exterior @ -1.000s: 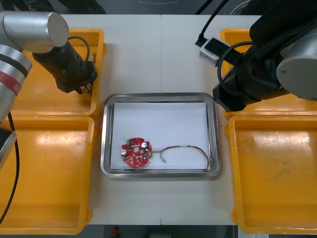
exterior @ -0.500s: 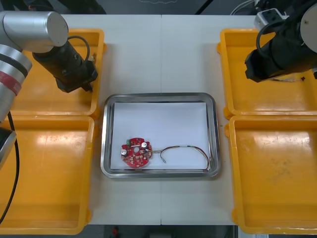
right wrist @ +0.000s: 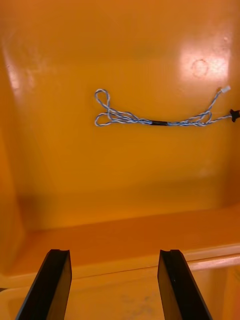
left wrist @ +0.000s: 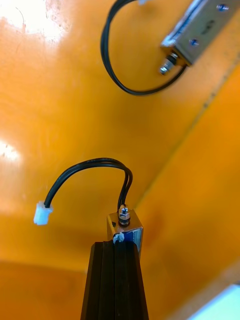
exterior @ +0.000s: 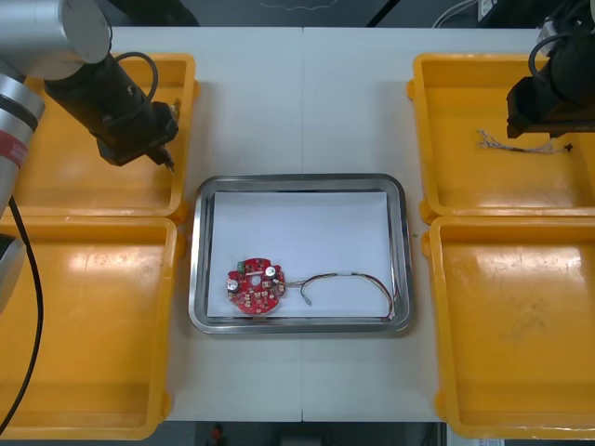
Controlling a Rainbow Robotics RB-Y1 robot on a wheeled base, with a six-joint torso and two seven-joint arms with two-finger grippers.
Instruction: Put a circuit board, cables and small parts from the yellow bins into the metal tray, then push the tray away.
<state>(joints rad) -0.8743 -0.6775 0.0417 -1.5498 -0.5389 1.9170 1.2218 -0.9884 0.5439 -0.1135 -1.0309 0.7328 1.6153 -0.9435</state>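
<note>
My left gripper (exterior: 164, 156) hangs over the inner edge of the far left yellow bin (exterior: 56, 177). In the left wrist view, my left gripper (left wrist: 116, 246) is shut on a small metal part (left wrist: 125, 224), whose black cable (left wrist: 85, 172) ends in a white plug. A second metal part (left wrist: 195, 30) lies farther off in the bin. My right gripper (exterior: 544, 107) is over the far right bin (exterior: 446, 177). It stands open (right wrist: 114, 262) above a twisted blue and white cable (right wrist: 155, 119). The metal tray (exterior: 297, 180) holds a red circuit board (exterior: 254, 284) and a thin cable (exterior: 351, 278).
Two large yellow bins fill the near left (exterior: 84, 372) and near right (exterior: 521, 372) of the table. The twisted cable (exterior: 507, 144) lies in the middle of the far right bin. Bare table runs beyond the tray.
My left gripper has shut on the small metal part and shifted slightly. The right arm has swung from beside the tray to over the far right bin.
</note>
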